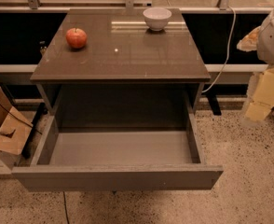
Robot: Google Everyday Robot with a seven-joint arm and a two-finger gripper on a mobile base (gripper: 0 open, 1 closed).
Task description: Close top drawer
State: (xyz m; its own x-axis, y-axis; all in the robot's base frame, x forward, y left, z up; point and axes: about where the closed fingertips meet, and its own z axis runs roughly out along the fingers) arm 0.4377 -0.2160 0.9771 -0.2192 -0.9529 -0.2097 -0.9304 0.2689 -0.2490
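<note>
The top drawer (118,177) is pulled far out of the grey-brown cabinet (123,59). Its plain flat front faces me at the bottom of the camera view, and its lighter grey inside (120,147) holds nothing. My gripper (263,96) hangs at the right edge of the view, to the right of the cabinet and above the floor. It is apart from the drawer and touches nothing. The white arm (273,36) above it is partly cut off by the frame.
A red apple (76,37) and a white bowl (157,17) sit on the cabinet top. A torn cardboard box (4,134) lies on the floor at the left. A white cable (228,45) hangs behind the cabinet at the right. The floor is speckled terrazzo (249,181).
</note>
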